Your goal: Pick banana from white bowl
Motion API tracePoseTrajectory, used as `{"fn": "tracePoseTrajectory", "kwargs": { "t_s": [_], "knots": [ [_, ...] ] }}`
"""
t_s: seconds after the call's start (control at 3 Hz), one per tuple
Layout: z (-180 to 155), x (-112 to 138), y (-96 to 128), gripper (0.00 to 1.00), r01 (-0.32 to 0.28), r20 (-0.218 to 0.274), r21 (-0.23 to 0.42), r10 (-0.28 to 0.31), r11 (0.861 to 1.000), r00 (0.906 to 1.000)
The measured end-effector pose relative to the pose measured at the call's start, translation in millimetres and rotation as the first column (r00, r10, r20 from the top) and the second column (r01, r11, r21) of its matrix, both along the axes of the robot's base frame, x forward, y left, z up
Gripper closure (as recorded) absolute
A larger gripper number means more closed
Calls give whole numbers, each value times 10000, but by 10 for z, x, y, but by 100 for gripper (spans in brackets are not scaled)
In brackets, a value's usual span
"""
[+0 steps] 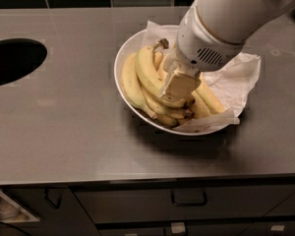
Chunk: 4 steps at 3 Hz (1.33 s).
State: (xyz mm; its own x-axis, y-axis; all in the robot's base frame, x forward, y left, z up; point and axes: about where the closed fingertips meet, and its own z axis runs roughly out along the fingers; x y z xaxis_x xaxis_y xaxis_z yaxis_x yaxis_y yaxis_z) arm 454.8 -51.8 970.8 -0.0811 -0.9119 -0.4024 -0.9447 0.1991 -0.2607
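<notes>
Curved yellow banana with brown stem in white bowl, pincer upon it, grip unclear

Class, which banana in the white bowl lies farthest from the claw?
The leftmost banana, curving along the white bowl's left rim. The others lie further in, nearer the claw, which is down among them at the bowl's middle.

The camera looks down closely at the pincer above the white bowl.
</notes>
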Motion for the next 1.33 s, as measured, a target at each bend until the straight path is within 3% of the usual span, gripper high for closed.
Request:
{"fn": "tracePoseTrajectory", "kwargs": {
  "t_s": [0.67,1.33],
  "knots": [
    [28,64,-10,49,209,247,327,-217,9992,9995],
    [-84,52,64,48,22,-249,269,-16,9996,9997]
  ]
}}
